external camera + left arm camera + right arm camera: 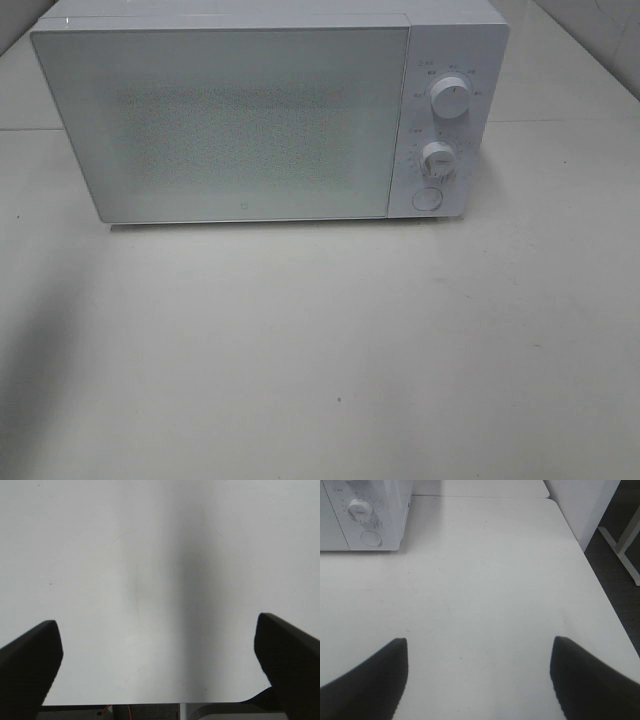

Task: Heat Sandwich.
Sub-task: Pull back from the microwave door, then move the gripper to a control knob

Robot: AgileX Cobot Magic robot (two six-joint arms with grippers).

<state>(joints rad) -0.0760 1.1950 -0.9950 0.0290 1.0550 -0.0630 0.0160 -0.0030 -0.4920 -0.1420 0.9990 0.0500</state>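
A white microwave (250, 120) stands at the back of the table with its door shut; two round knobs (451, 97) and a round button (427, 198) sit on its right panel. The sandwich is out of view. Neither arm shows in the exterior high view. My left gripper (159, 645) is open above bare white tabletop, nothing between its dark fingers (30, 660). My right gripper (479, 665) is open too, over the table to the right of the microwave (365, 515), with nothing between its fingers (590, 680).
The white table (330, 350) stretches in front of the microwave. In the right wrist view the table edge (607, 605) runs along the right, with dark floor and a white frame leg (620, 550) beyond it.
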